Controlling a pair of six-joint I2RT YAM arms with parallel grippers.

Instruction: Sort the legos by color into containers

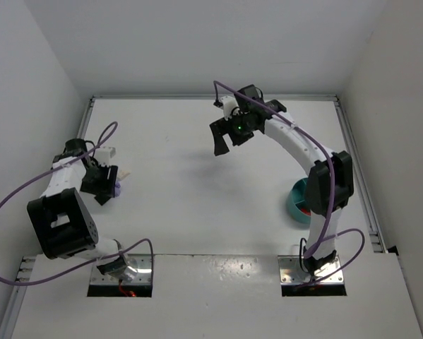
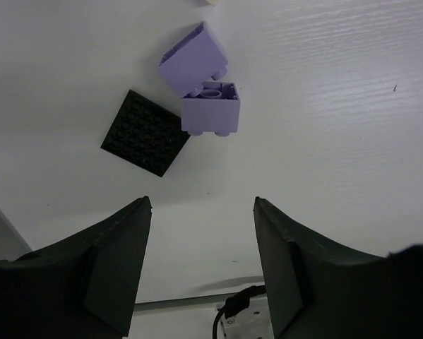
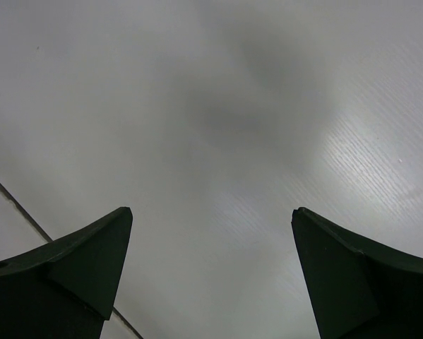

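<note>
Your left gripper point(image 2: 202, 212) hangs over a cluster of legos at the left of the table point(image 2: 338, 106), jaws partly apart with nothing between them. Two lavender bricks point(image 2: 211, 107) lie touching each other, one showing its hollow underside. A black plate point(image 2: 145, 132) lies flat just beside them, and a cream brick point(image 2: 210, 2) peeks in at the frame's edge. The teal bowl point(image 1: 294, 201) sits well apart at the near right, half hidden behind the right arm. The right gripper point(image 3: 211, 219) is spread wide and empty over bare table. Expect these pieces to be light, rigid and slick, likely to skid or tip. Pinch a lavender brick across two flat opposite walls, not the studs. The thin plate looks hardest to grip, so take it by its edges.
</note>
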